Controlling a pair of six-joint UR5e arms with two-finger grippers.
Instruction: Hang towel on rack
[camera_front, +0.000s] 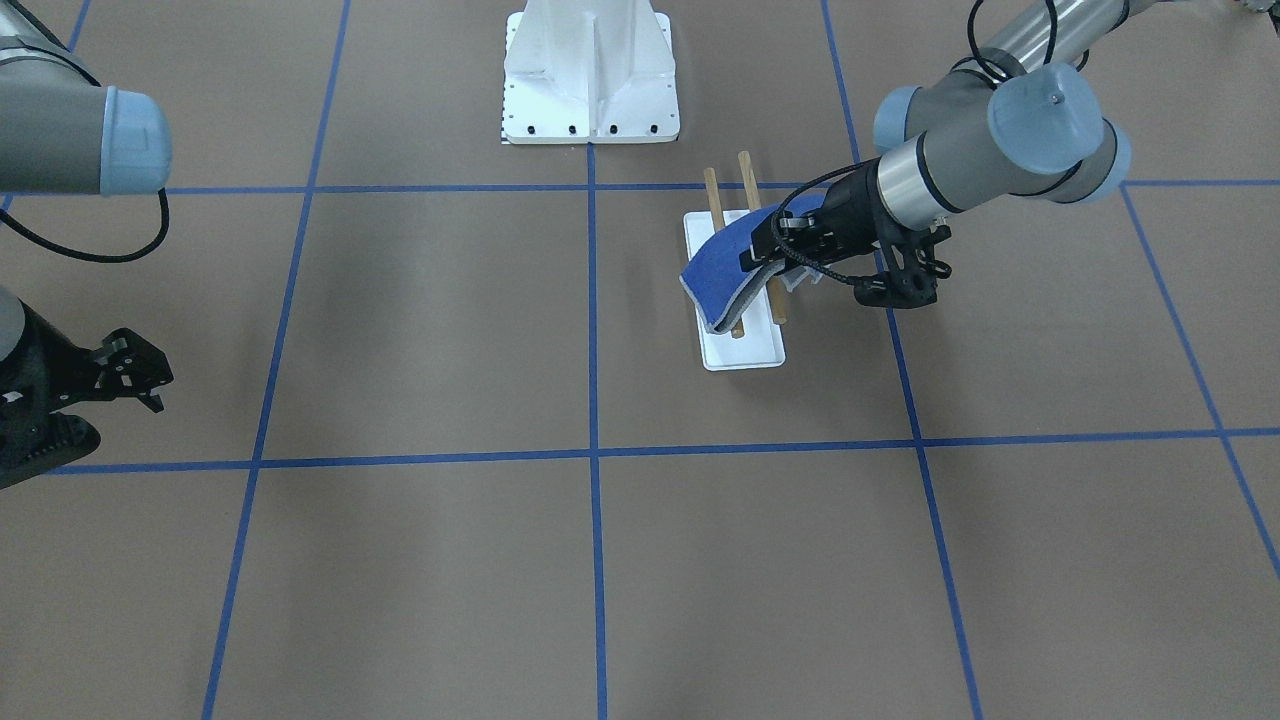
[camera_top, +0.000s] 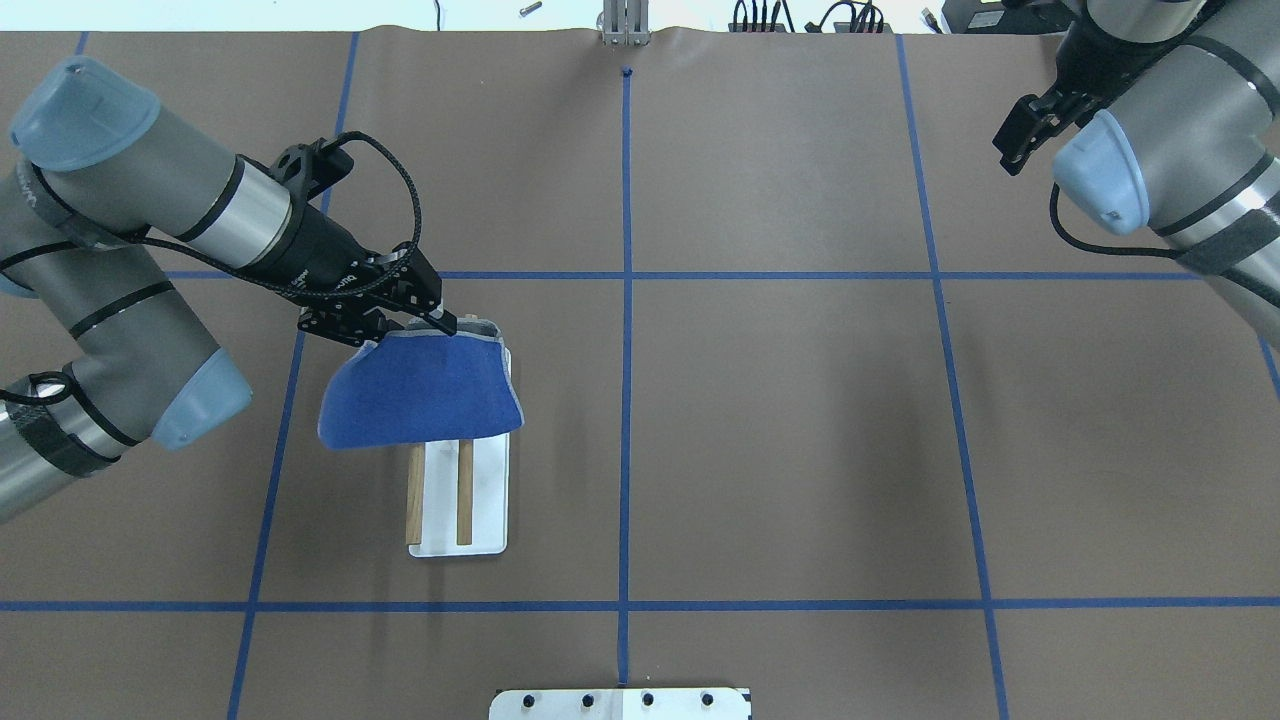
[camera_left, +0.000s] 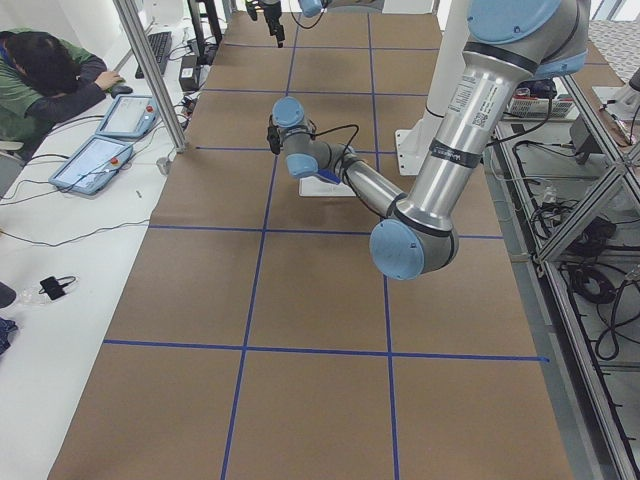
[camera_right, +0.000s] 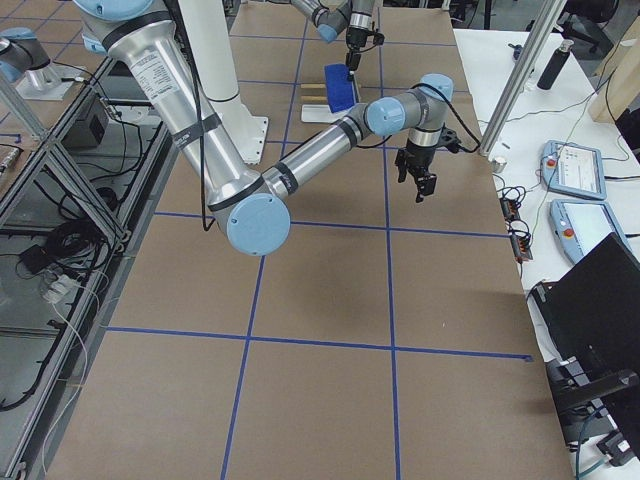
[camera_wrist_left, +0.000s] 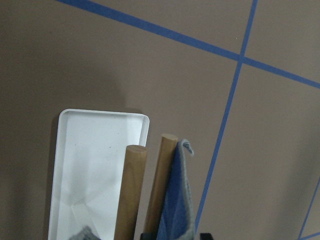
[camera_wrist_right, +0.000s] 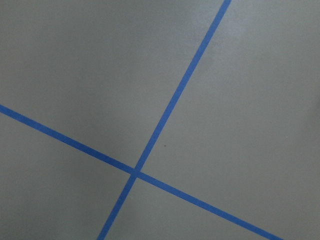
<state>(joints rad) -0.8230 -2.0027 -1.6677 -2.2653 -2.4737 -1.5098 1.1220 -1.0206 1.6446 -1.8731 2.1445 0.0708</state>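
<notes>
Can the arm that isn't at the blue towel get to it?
Maybe, but only with a long reach. The right gripper hangs far across the table from the towel, which the left gripper is releasing over the rack. I see nothing standing between them.

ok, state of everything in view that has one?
rack: upright; rods bare at the robot's end, covered at the other end.
towel: spread across both rods, one edge between the fingers, being released.
left hand: opening, letting go of the towel.
right hand: open, empty, well away from the rack.
</notes>
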